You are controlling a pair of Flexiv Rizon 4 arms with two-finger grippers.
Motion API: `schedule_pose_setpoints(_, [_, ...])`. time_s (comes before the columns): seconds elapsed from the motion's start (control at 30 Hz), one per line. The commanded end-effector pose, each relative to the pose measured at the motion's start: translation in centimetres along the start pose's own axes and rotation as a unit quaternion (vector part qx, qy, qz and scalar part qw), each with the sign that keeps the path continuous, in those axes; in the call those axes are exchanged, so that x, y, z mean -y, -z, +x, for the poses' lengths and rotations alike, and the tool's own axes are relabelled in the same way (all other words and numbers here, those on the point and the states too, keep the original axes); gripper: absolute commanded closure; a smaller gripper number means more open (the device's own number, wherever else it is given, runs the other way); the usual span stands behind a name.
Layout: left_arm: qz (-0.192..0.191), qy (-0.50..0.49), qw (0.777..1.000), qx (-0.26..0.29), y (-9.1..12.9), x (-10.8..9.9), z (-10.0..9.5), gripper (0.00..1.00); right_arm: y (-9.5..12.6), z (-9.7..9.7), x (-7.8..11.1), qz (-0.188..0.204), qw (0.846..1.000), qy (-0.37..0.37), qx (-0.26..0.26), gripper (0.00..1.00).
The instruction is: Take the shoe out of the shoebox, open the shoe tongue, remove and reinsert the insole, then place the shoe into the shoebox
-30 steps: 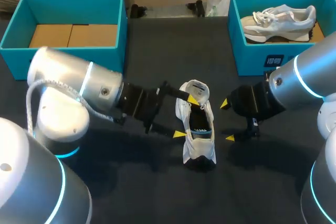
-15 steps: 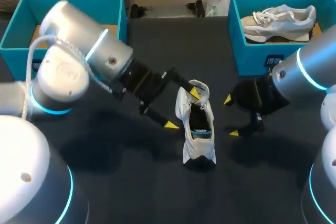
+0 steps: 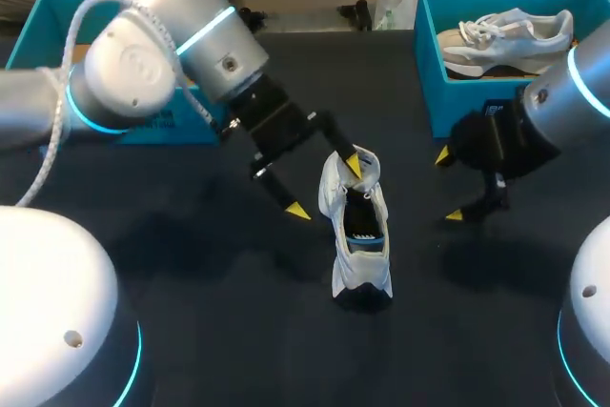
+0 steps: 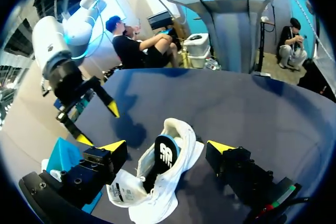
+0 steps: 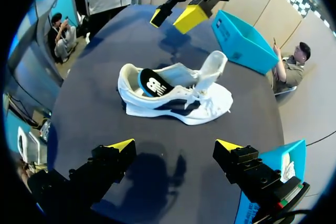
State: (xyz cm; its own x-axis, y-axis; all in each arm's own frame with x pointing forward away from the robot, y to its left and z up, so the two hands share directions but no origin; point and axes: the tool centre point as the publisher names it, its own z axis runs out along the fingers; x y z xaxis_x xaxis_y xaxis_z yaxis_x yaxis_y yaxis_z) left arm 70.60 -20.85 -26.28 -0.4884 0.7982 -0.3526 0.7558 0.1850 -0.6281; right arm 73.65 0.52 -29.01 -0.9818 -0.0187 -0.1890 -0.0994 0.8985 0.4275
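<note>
Nearest me on the black table, the white shoe stands on its sole at about the middle, heel toward me and toe pointing away. Its dark insole lies inside, showing through the open collar. The tongue stands raised over the laces.

The left gripper hangs at the shoe's left. Its fingers are spread wide and hold nothing. In its own wrist view the shoe lies below, between the two fingers, with neither finger seen pressing on it. From above, one yellow tip overlaps the top of the tongue, but I cannot tell whether it touches. The other tip is off the shoe's left side, apart from it. The right gripper hangs to the shoe's right, well apart from it, likewise spread wide and empty.

Farther back, the right shoebox stands at the table's far right with a second shoe lying in it. Its right end is cut off at the edge of the head view. The left shoebox at the far left is mostly hidden behind the left arm. From above, the raised tongue covers the white shoe's toe.
</note>
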Motion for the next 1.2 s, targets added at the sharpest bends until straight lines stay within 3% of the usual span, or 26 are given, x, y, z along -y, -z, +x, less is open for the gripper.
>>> schedule_pose_setpoints(0.03, [0.000,0.000,0.998,-0.069,0.0,-0.1,-0.4,0.00,3.1,-0.3,0.9,0.000,1.000,-0.002,-0.013,0.00])
schedule_pose_setpoints(0.33, [0.000,0.000,0.998,-0.069,0.0,-0.1,-0.4,0.00,7.6,-2.1,2.4,0.018,0.999,0.006,-0.037,0.00])
schedule_pose_setpoints(0.4, [-0.030,0.011,0.996,-0.083,-0.6,-0.1,-0.4,0.00,8.7,-2.5,2.6,0.020,0.999,0.010,-0.042,0.00])
schedule_pose_setpoints(0.6, [-0.059,0.025,0.992,-0.105,-0.6,-0.8,-0.6,0.00,11.1,-3.2,2.7,0.021,0.998,0.014,-0.060,0.00])
schedule_pose_setpoints(0.73, [-0.067,0.028,0.991,-0.115,-0.1,-0.8,-1.2,0.01,11.3,-3.3,2.8,0.024,0.998,0.007,-0.052,0.00])
schedule_pose_setpoints(0.77, [-0.067,0.026,0.991,-0.116,-0.1,-0.8,-1.3,0.50,11.3,-3.3,2.8,0.024,0.998,0.007,-0.052,0.00])
schedule_pose_setpoints(0.83, [-0.080,0.030,0.989,-0.123,-0.1,-0.8,-1.6,1.00,11.3,-3.3,2.8,0.024,0.998,0.007,-0.052,0.00])
schedule_pose_setpoints(1.03, [-0.104,0.006,0.981,-0.167,-1.3,-1.0,-1.8,1.00,11.3,-3.3,2.8,0.024,0.998,0.007,-0.052,0.00])
schedule_pose_setpoints(1.2, [-0.130,-0.026,0.977,-0.170,-3.4,-1.9,-1.5,1.00,11.3,-3.3,2.8,0.024,0.998,0.007,-0.052,0.00])
